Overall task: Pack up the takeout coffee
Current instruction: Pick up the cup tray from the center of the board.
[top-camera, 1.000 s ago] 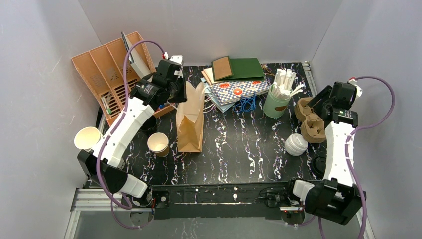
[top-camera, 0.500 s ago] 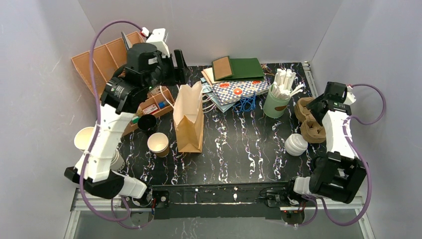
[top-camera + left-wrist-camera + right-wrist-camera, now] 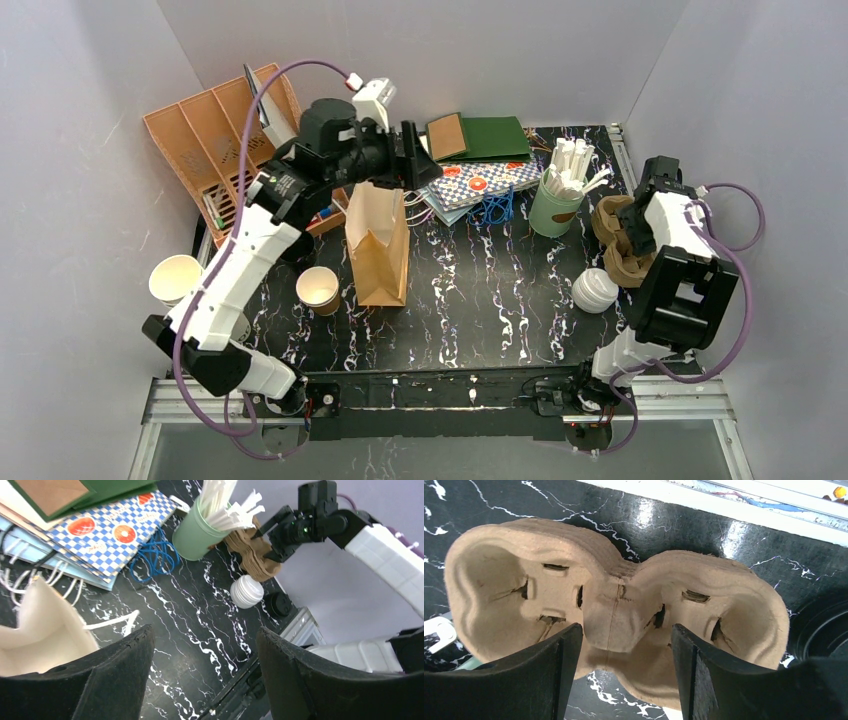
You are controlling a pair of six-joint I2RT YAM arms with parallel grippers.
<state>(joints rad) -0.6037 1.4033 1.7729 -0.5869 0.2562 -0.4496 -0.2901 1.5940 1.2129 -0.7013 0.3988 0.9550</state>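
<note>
Left hand: fingers spread wide with nothing between them, hanging just over the open mouth of the paper bag, which stands on the bench. Tan paper cup is upright and lidless on the bench. It sits below that hand and back toward its arm's base, just beside the bag and well clear of the fingers. Right hand: fingers also apart, one on each side of the narrow waist of the pulp cup carrier, directly above it. Can't tell if the pads touch it; no grip visible. Stack of white lids sits on the bench near the right hand, on the arm-base side of the carrier, apart from the fingers.
</note>
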